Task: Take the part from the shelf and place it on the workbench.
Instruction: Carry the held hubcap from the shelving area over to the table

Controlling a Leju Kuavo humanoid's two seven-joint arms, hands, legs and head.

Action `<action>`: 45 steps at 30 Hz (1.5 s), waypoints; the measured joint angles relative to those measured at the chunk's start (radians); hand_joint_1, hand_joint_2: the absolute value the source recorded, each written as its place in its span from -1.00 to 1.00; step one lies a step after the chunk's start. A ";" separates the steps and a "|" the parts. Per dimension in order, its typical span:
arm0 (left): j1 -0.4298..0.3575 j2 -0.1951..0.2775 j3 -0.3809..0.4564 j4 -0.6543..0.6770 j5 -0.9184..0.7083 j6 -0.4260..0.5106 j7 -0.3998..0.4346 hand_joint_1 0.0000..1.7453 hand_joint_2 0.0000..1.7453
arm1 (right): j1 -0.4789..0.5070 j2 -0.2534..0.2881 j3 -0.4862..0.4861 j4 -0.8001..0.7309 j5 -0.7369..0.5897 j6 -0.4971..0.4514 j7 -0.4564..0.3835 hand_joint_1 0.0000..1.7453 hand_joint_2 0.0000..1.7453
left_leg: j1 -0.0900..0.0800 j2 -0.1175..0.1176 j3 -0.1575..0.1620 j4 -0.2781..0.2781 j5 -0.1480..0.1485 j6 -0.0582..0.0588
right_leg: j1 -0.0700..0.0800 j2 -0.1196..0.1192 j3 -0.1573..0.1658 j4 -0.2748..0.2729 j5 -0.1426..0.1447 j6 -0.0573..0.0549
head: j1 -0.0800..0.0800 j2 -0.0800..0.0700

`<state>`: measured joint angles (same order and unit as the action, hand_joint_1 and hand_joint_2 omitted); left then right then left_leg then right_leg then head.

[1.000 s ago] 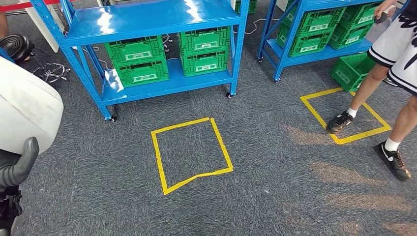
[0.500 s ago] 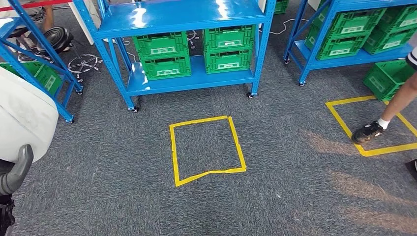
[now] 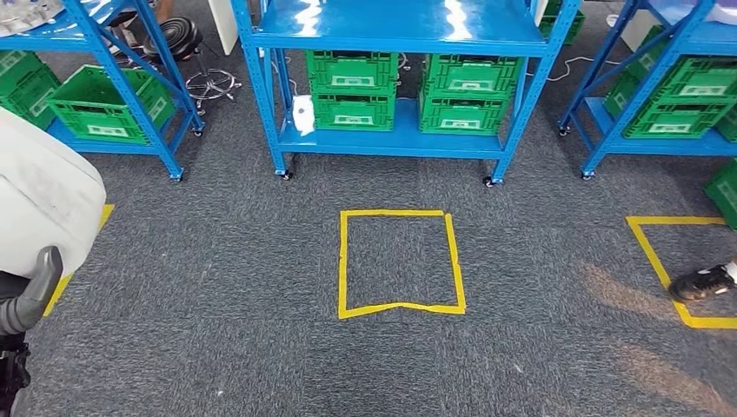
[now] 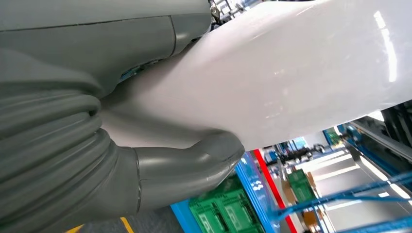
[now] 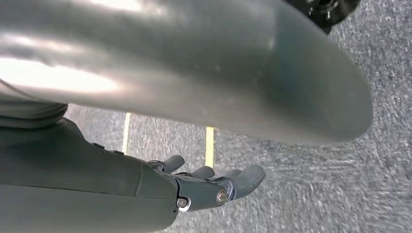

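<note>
A large smooth white part point(image 3: 43, 200) fills the lower left of the head view, and my left hand point(image 3: 26, 304) holds it from below with its grey thumb up against it. In the left wrist view the thumb point(image 4: 194, 165) presses on the part's glossy white surface point(image 4: 291, 73). My right hand point(image 5: 209, 184) hangs above the grey carpet with its fingers stretched out and nothing in them. Straight ahead stands a blue shelf point(image 3: 400, 22) with green crates point(image 3: 352, 87) on its lower level.
A yellow tape square point(image 3: 400, 261) marks the carpet before the middle shelf. Another tape square point(image 3: 673, 269) lies at the right, with a person's shoe point(image 3: 704, 282) on it. More blue shelves with green crates stand at the left point(image 3: 96, 104) and right point(image 3: 678, 95). A black stool point(image 3: 182, 39) stands behind.
The whole picture has shifted right as the camera turned left; a left shelf has come into view and the person has mostly left the right edge. The left hand still holds the part.
</note>
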<state>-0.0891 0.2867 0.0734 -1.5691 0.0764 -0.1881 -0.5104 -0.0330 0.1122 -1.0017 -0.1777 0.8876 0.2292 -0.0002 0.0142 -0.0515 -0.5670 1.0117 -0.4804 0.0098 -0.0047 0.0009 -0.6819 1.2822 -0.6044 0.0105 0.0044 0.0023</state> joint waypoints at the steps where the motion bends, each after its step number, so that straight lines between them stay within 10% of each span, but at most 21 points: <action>1: -0.002 0.001 -0.001 0.005 0.001 0.000 -0.002 1.00 1.00 | 0.000 0.000 0.000 0.000 -0.001 0.000 -0.004 -1.00 -1.00 | 0.000 -0.013 -0.001 0.002 0.001 -0.002 | 0.000 0.008 0.031 -0.061 0.034 -0.005 | 0.000 0.000; 5: -0.011 0.007 -0.003 0.016 0.004 0.000 -0.009 1.00 1.00 | -0.001 -0.004 0.000 0.000 -0.002 0.002 -0.009 -1.00 -1.00 | 0.001 -0.057 -0.011 0.005 0.006 -0.021 | 0.003 0.071 0.130 -0.263 0.099 -0.021 | 0.000 0.000; 7: -0.012 0.012 -0.004 0.021 0.005 0.000 -0.011 1.00 1.00 | -0.003 -0.004 0.000 0.000 -0.001 0.003 -0.008 -1.00 -1.00 | 0.004 -0.076 -0.018 0.001 0.012 -0.036 | 0.005 0.048 0.130 -0.269 0.104 -0.029 | 0.002 0.000; 10: -0.020 0.023 -0.005 0.028 0.012 0.000 -0.016 1.00 1.00 | -0.003 -0.003 0.000 0.000 0.004 0.003 -0.001 -1.00 -1.00 | 0.002 -0.015 -0.053 0.060 -0.027 -0.051 | 0.000 0.008 0.132 -0.283 0.114 -0.049 | -0.004 0.000; 14: -0.024 0.032 -0.006 0.044 0.029 0.000 -0.025 1.00 1.00 | 0.000 -0.003 0.000 0.000 0.005 0.004 -0.004 -1.00 -1.00 | 0.006 0.043 -0.148 0.280 -0.131 -0.068 | 0.004 -0.047 0.128 -0.281 0.113 -0.057 | -0.008 0.000; 20: -0.011 0.064 -0.005 0.042 0.065 0.021 -0.039 1.00 1.00 | -0.003 -0.005 0.002 0.000 0.028 0.018 -0.010 -1.00 -1.00 | 0.003 0.132 0.008 0.005 -0.012 -0.053 | 0.011 -0.116 0.134 -0.268 0.099 -0.036 | -0.006 0.000; 23: 0.026 0.079 0.003 0.020 0.080 0.034 -0.045 1.00 1.00 | -0.006 -0.007 0.012 0.000 0.045 0.020 -0.006 -1.00 -1.00 | 0.002 0.102 0.001 0.002 -0.009 -0.033 | 0.011 -0.131 0.139 -0.265 0.091 -0.017 | -0.004 0.000; 27: 0.057 0.088 0.016 -0.008 0.092 0.039 -0.051 1.00 1.00 | -0.002 -0.008 0.018 0.000 0.054 0.022 -0.012 -1.00 -1.00 | 0.008 0.052 -0.003 -0.003 0.002 -0.014 | 0.005 -0.021 0.066 -0.088 -0.016 -0.001 | 0.000 0.000; 30: 0.073 0.089 0.021 -0.016 0.101 0.039 -0.051 1.00 1.00 | 0.001 -0.008 0.020 0.000 0.059 0.021 -0.008 -1.00 -1.00 | 0.006 0.006 -0.010 0.003 0.004 -0.013 | 0.004 -0.004 0.016 0.021 -0.043 -0.006 | 0.000 0.000; 34: 0.077 0.095 0.023 -0.017 0.107 0.038 -0.049 1.00 1.00 | -0.001 -0.008 0.024 0.000 0.055 0.021 -0.004 -1.00 -1.00 | 0.007 -0.053 -0.016 0.015 0.004 -0.026 | -0.001 0.058 0.123 -0.210 0.070 -0.016 | 0.000 0.000; 38: 0.077 0.098 0.022 -0.015 0.105 0.036 -0.050 1.00 1.00 | -0.006 -0.007 0.024 0.000 0.049 0.018 0.015 -1.00 -1.00 | 0.013 -0.095 -0.032 0.009 0.016 -0.056 | 0.001 0.049 0.140 -0.255 0.079 -0.035 | 0.000 0.000; 42: 0.115 0.109 0.026 -0.036 0.106 0.051 -0.063 1.00 1.00 | -0.002 -0.006 0.026 0.000 0.065 0.020 0.017 -1.00 -1.00 | 0.006 0.017 -0.100 0.152 -0.068 -0.068 | 0.001 -0.003 0.146 -0.268 0.088 -0.062 | -0.007 0.000; 45: 0.165 0.109 0.039 -0.070 0.107 0.061 -0.073 1.00 1.00 | 0.003 -0.009 0.031 0.000 0.077 0.020 -0.002 -1.00 -1.00 | 0.007 0.043 -0.158 0.289 -0.117 -0.072 | 0.007 -0.043 0.146 -0.268 0.086 -0.065 | -0.008 0.000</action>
<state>0.0761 0.3953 0.1120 -1.6393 0.1831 -0.1272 -0.5830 -0.0305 0.1029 -0.9705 -0.1774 0.9648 0.2488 -0.0018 0.0211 -0.0083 -0.7252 1.3010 -0.5977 -0.0627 0.0024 -0.0416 -0.5361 1.0145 -0.5180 -0.0540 -0.0039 0.0023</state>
